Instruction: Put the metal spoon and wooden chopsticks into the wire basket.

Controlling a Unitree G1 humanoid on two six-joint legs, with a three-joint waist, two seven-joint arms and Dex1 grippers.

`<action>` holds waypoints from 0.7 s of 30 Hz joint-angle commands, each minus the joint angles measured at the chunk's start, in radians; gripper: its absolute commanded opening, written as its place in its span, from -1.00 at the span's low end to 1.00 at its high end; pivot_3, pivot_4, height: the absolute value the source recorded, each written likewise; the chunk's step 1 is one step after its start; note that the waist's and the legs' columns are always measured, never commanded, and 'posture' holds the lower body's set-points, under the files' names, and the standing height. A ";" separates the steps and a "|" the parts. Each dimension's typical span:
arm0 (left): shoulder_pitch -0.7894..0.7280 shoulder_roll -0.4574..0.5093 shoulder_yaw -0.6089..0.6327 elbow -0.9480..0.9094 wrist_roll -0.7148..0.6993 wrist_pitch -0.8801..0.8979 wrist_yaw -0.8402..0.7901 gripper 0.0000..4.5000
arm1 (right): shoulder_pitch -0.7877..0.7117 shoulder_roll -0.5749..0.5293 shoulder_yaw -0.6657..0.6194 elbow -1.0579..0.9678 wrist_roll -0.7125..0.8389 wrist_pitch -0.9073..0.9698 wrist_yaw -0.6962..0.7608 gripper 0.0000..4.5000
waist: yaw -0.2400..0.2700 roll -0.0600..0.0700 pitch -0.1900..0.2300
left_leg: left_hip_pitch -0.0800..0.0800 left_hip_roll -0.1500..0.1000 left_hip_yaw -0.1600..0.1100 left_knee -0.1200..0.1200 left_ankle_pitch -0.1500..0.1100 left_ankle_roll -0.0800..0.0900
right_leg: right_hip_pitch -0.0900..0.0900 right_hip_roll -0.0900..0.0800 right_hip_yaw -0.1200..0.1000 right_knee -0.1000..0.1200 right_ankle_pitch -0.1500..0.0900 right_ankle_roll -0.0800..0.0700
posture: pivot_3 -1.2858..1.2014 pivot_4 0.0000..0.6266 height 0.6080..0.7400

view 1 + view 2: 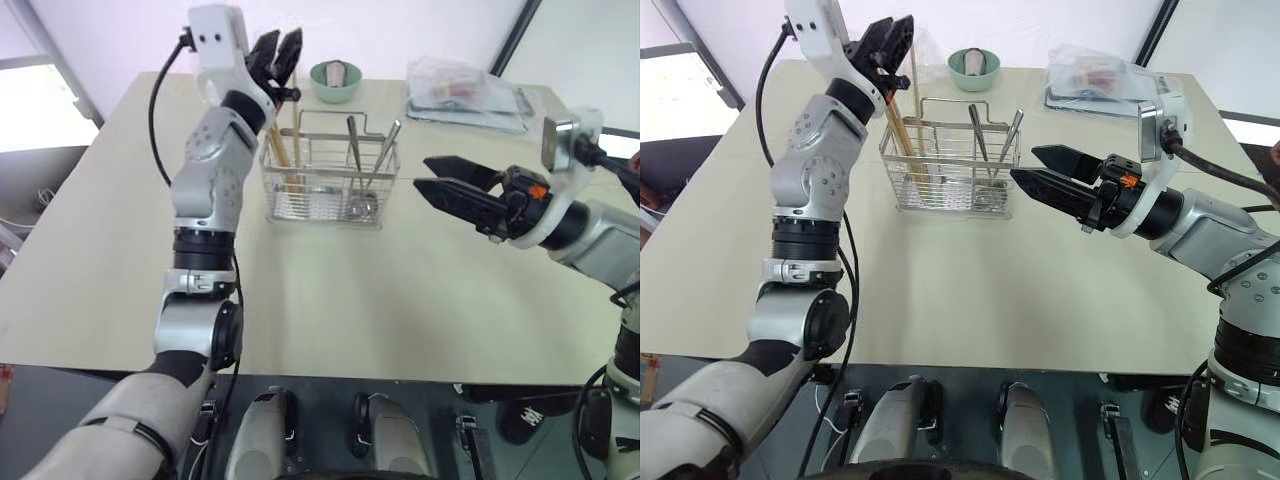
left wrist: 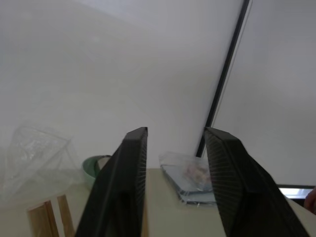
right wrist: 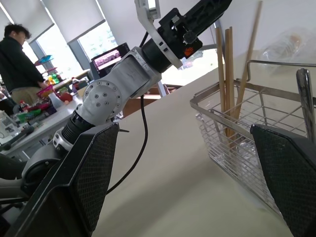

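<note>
- The right gripper [image 1: 432,178] hangs over the right half of the table [image 1: 350,290], nearer the front edge than the basket. Its jaws stand wide apart with nothing between them, pointing toward the basket's right end.
- The wire basket [image 1: 325,180] stands upright toward the back of the table, near the middle of its width, its long side running along the back edge.
- The metal spoon [image 1: 378,165] is already inside, in the right part of the basket. Its bowl is down near the mesh floor and its handle leans up and to the right past the rim, beside another slim metal utensil [image 1: 352,145].
- The wooden chopsticks [image 1: 283,150] stand in the basket's left end, long axis nearly upright, tops leaning slightly and rising well above the rim.
- The left gripper [image 1: 279,55] is raised above the left end of the basket, just by the chopstick tops. The left wrist view shows its fingers [image 2: 123,182] parted with nothing between them.
- Judged from this, both items are in the basket and the task looks nearly done; what seems left is drawing the left arm clear.
- Behind the basket, near the back edge, sit a green bowl [image 1: 335,82] and a clear plastic bag [image 1: 465,92] toward the back right corner.
</note>
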State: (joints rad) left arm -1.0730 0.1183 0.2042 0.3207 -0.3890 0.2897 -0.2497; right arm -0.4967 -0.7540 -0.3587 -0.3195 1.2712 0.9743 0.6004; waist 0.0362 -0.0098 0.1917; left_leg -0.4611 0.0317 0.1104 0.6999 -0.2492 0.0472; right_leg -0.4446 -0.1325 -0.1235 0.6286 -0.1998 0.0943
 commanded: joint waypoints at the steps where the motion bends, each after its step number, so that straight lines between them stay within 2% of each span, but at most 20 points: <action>1: -0.013 0.020 0.019 -0.100 -0.035 0.027 0.009 0.55 | -0.008 -0.013 -0.015 -0.021 -0.002 -0.024 0.013 0.95 | 0.001 0.000 0.000 | 0.000 0.000 0.000 0.000 0.000 0.000 | 0.000 0.000 0.000 0.000 0.000 0.000 | 0.03 -0.52 0.50; 3: -0.006 0.068 0.032 -0.154 -0.066 0.097 -0.012 0.99 | -0.008 -0.032 -0.007 -0.010 -0.039 -0.035 0.040 0.95 | 0.001 0.000 0.000 | 0.000 0.000 0.000 0.000 0.000 0.000 | 0.000 0.000 0.000 0.000 0.000 0.000 | 0.03 -0.52 0.50; 5: -0.006 0.136 0.045 -0.208 -0.113 0.190 -0.050 0.99 | -0.015 -0.050 -0.007 0.011 -0.064 -0.043 0.064 0.95 | -0.002 0.000 0.000 | 0.000 0.000 0.000 0.000 0.000 0.000 | 0.000 0.000 0.000 0.000 0.000 0.000 | 0.03 -0.52 0.50; 9: -0.001 0.434 0.029 -0.302 -0.261 0.466 -0.337 0.99 | -0.028 -0.115 0.015 0.075 -0.173 -0.095 0.162 0.95 | -0.008 0.001 0.000 | 0.000 0.000 0.000 0.000 0.000 0.000 | -0.001 0.001 0.000 0.000 0.000 0.000 | 0.03 -0.52 0.50; 10: 0.005 0.483 0.022 -0.314 -0.285 0.506 -0.385 0.99 | -0.030 -0.124 0.020 0.089 -0.193 -0.105 0.183 0.95 | -0.011 0.001 0.000 | 0.000 0.000 0.000 0.000 0.000 0.000 | -0.001 0.001 0.000 0.000 0.000 0.000 | 0.03 -0.52 0.50; 13: 0.099 0.727 -0.021 -0.364 -0.289 0.535 -0.635 0.99 | -0.052 -0.165 0.044 0.173 -0.276 -0.153 0.265 0.95 | -0.021 0.002 0.000 | 0.000 0.000 0.000 -0.001 0.000 -0.001 | -0.001 0.000 0.000 0.000 -0.001 0.000 | 0.03 -0.52 0.50; 15: 0.169 0.837 -0.028 -0.377 -0.273 0.515 -0.742 0.99 | -0.067 -0.186 0.063 0.225 -0.327 -0.182 0.318 0.95 | -0.025 0.002 0.000 | 0.000 0.000 0.000 -0.001 0.000 -0.001 | -0.001 0.000 0.000 0.000 -0.001 0.000 | 0.03 -0.52 0.50; 18: 0.272 0.957 -0.027 -0.389 -0.265 0.507 -0.855 0.99 | -0.092 -0.208 0.095 0.295 -0.396 -0.225 0.391 0.95 | -0.025 0.002 0.001 | 0.000 0.000 -0.001 -0.001 0.000 -0.002 | -0.001 0.000 0.000 -0.001 -0.003 -0.003 | 0.03 -0.52 0.50; 21: 0.344 1.023 -0.014 -0.390 -0.248 0.474 -0.920 0.99 | -0.120 -0.212 0.114 0.339 -0.431 -0.240 0.445 0.95 | -0.025 0.003 0.001 | 0.000 0.000 0.000 -0.002 0.000 -0.002 | -0.002 0.000 0.000 -0.002 -0.003 -0.004 | 0.03 -0.52 0.50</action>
State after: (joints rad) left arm -0.7238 1.1141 0.1695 -0.0448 -0.6433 0.7942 -1.1363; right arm -0.5867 -0.9456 -0.2359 0.0174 0.8547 0.7564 1.0108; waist 0.0117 -0.0068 0.1930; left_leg -0.4619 0.0319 0.1105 0.6982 -0.2493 0.0448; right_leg -0.4475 -0.1330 -0.1231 0.6272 -0.2026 0.0907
